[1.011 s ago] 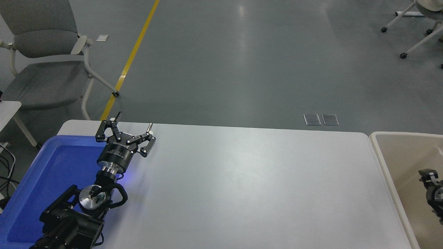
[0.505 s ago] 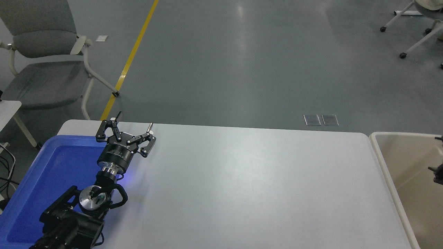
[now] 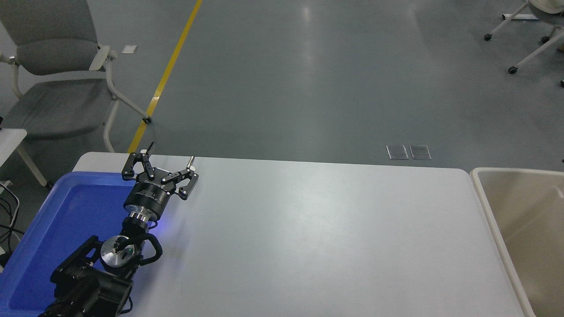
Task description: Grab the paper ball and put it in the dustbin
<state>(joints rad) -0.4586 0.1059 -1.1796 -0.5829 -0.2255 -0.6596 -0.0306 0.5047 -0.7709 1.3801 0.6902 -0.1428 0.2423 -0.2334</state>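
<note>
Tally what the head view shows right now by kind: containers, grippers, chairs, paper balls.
Containers: 2, blue tray and dustbin
Grippers: 1, left gripper, open
Chairs: 2, grey chair, wheeled chair partly cropped
Paper balls: 0 visible
Total: 5

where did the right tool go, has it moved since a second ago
Yes. It was over the dustbin by the picture's right edge, slid further right, and is now out of view.

cream-beige rectangular plastic dustbin (image 3: 484, 193): we see it cut by right and bottom edges, floor hidden | bright blue shallow plastic tray (image 3: 57, 211): we lose its right corner, perhaps under the black left arm (image 3: 88, 281)
</note>
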